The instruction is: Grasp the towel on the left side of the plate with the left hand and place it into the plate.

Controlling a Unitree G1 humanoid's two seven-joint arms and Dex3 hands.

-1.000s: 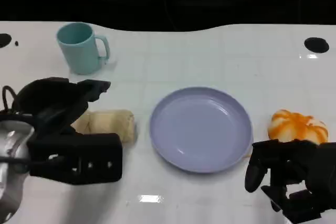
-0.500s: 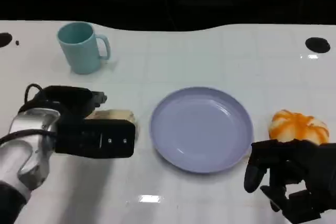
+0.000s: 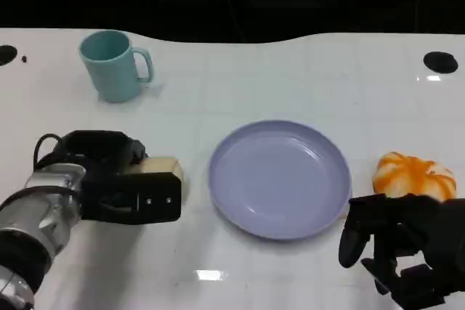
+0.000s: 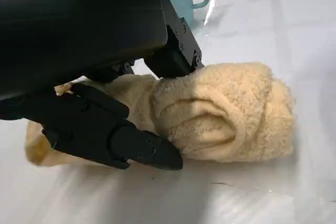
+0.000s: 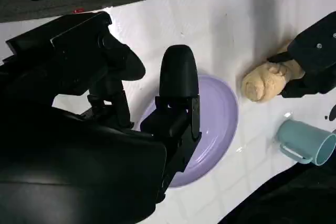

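2 robot hands are in your head view: the left robot hand [image 3: 120, 179] sits low on the white tabletop [image 3: 290, 78], left of the plate, and the right robot hand [image 3: 403, 248] hangs at the lower right corner, in front of the orange-and-white pumpkin-like object [image 3: 412, 173].

Look at the left wrist view and you see the left robot hand's fingers [image 4: 113, 135] wrapped on both sides of the rolled beige towel [image 4: 226, 116], 1 finger lying along its near side on the tabletop and another pressed onto its top. The towel lies flat on the tabletop, so the left robot hand is clamped on it while it is not yet lifted. In your head view only the towel's right end [image 3: 166, 167] peeks out from under the hand, just beside the plate's left rim but not touching it.

Your lilac plate [image 3: 280, 178] sits mid-table, holding nothing. The teal mug [image 3: 112, 64] stands upright behind the left robot hand, well apart from it, handle pointing right.

From the right wrist view, the right robot hand [image 5: 147, 114] holds nothing; its fingers are partly curled and spaced from one another above the tabletop near the plate's [image 5: 220, 124] edge. The same view shows you the towel [image 5: 265, 81] in the other hand's grip, with the mug [image 5: 307, 142] beyond it.
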